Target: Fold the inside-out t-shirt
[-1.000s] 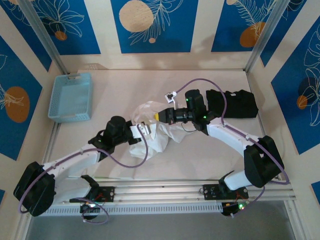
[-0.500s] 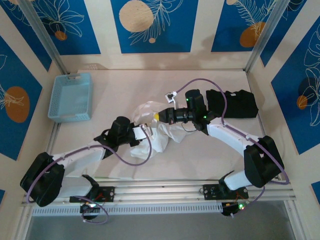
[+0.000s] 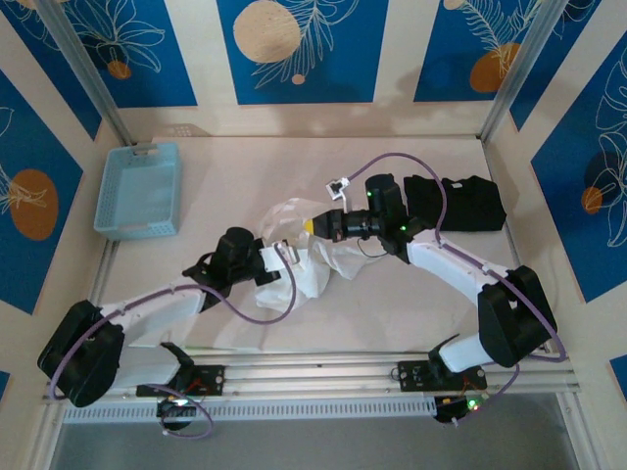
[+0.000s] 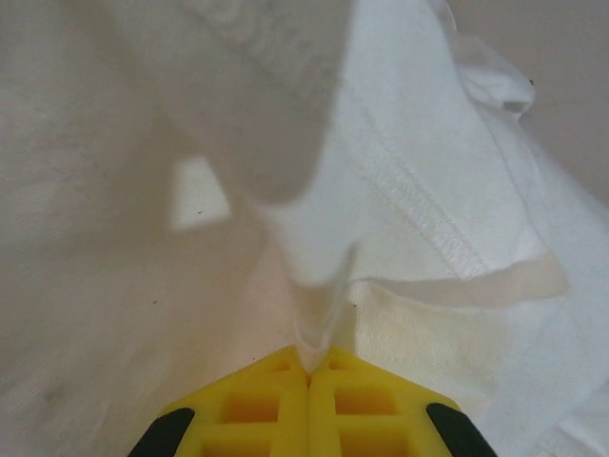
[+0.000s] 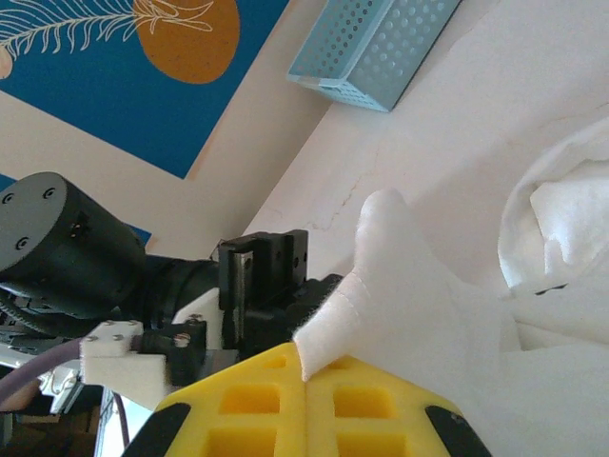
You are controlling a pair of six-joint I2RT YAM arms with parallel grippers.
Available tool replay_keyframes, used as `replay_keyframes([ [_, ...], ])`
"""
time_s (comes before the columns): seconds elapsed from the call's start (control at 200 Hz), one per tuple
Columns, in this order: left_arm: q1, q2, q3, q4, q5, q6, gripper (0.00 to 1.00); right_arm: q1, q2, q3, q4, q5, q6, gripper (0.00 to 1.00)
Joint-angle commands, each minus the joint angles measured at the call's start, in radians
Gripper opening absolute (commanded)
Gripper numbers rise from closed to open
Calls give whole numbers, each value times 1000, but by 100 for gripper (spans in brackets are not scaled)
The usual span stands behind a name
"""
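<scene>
The inside-out t-shirt [image 3: 312,257] lies crumpled in a white heap at the table's middle, between the two arms. My left gripper [image 3: 281,260] reaches into it from the left. In the left wrist view this gripper [image 4: 309,367] is shut on a thin pinched fold of the shirt [image 4: 419,171], with a stitched seam running beside it. My right gripper [image 3: 313,226] comes in from the right at the heap's upper edge. In the right wrist view it [image 5: 304,367] is shut on a stitched corner of the white cloth [image 5: 400,286], held off the table.
A blue basket [image 3: 137,189] stands at the far left, also seen in the right wrist view as the basket [image 5: 373,43]. A black folded garment [image 3: 456,203] lies at the back right. The left arm's wrist [image 5: 105,267] sits close in front of my right gripper.
The left arm came down a little into the shirt, and its forearm swung. Its jaws now pinch a fold. The right arm and its grip stayed put.
</scene>
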Motion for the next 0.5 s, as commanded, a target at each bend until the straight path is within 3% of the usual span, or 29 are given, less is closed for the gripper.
replay_keyframes([
  [0.0,-4,-39,-15,25,28,-33,0,-12,-22,-4,-21,-18,-11,0],
  [0.495,-4,-177,-81,23,72,-107,0,-73,-46,79,-263,71,-155,0],
])
